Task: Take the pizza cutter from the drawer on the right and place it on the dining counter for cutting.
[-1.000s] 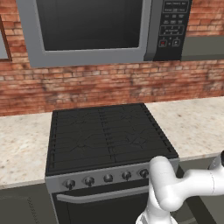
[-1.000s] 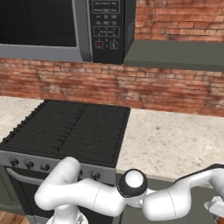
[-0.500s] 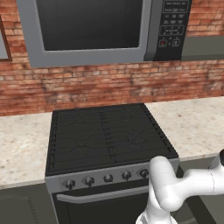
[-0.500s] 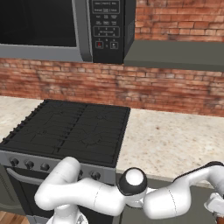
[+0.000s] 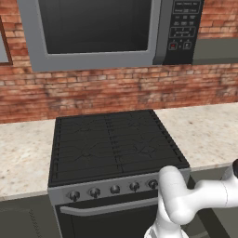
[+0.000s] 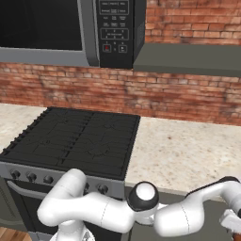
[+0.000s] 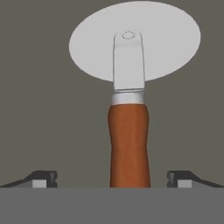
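Down inside the dark grey drawer (image 7: 39, 109), the hand (image 7: 112, 178) hangs spread wide astride the brown-handled, round-bladed pizza cutter (image 7: 128, 144). Grasping comes next: it should close on the handle.

pizza cutter (image 7: 129, 140): reddish-brown handle, silver collar and fork, pale round blade | pose: lies flat, handle at bottom centre of hand view, blade at top centre | place: on plain grey floor of drawer (image 7: 39, 113)

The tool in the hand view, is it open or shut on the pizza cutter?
Open: the tool has fingertips well clear either side of the pizza cutter.
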